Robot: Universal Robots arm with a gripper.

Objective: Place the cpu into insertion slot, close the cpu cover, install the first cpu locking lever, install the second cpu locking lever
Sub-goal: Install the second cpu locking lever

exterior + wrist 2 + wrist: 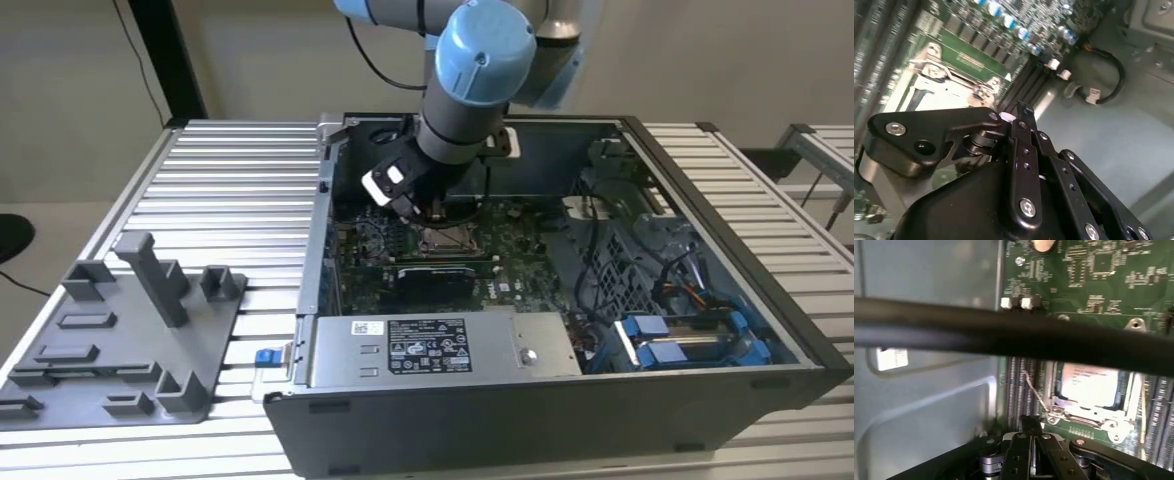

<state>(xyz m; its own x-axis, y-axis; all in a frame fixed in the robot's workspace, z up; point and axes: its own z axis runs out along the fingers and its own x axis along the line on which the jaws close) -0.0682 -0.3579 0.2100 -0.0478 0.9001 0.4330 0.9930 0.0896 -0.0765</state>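
Hand (1026, 432): fingers drawn together to a narrow tip, nothing visibly held between them; positioned just beside the socket corner, close to a thin wire locking lever (1035, 392) that stands raised.
Cpu (1089, 385): seated in the insertion slot (447, 238), pale top showing through the frame.
Cpu cover (1086, 412): lying down over the chip.
Motherboard (1094, 275): green, inside the open computer case (721, 170) on the ribbed bench (227, 180).
Risks: the tip slipping off the springy lever, letting it snap back; a misjudged push scraping board components; the black cable (1004, 335) crossing the first wrist view snagging.
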